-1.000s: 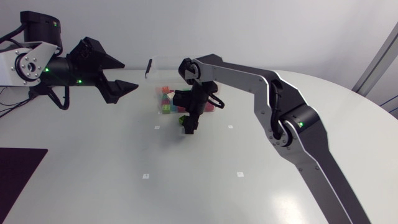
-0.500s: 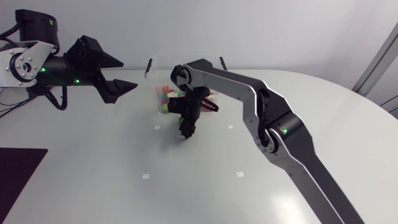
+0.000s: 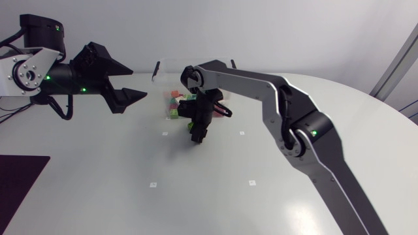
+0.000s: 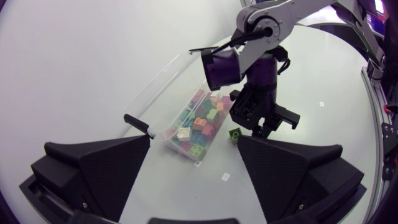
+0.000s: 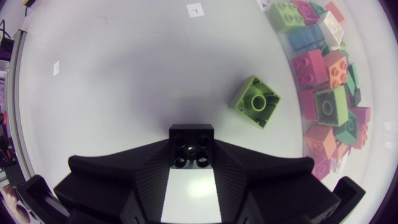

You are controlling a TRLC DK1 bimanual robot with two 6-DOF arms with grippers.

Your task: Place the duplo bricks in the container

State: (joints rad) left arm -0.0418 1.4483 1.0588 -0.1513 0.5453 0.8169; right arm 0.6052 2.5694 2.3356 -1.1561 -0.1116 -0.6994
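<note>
With my right gripper (image 3: 197,132) clamped on the black brick (image 5: 191,145) just beside the container (image 4: 165,84), I should lift above its clear wall, cross over, and release only once inside, avoiding the loose green brick (image 5: 257,100).

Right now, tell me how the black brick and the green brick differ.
The black brick is clamped in the right gripper; the green brick lies loose on the table. The black brick shows its studs, the green brick its hollow underside. Both are square and outside the container.
</note>
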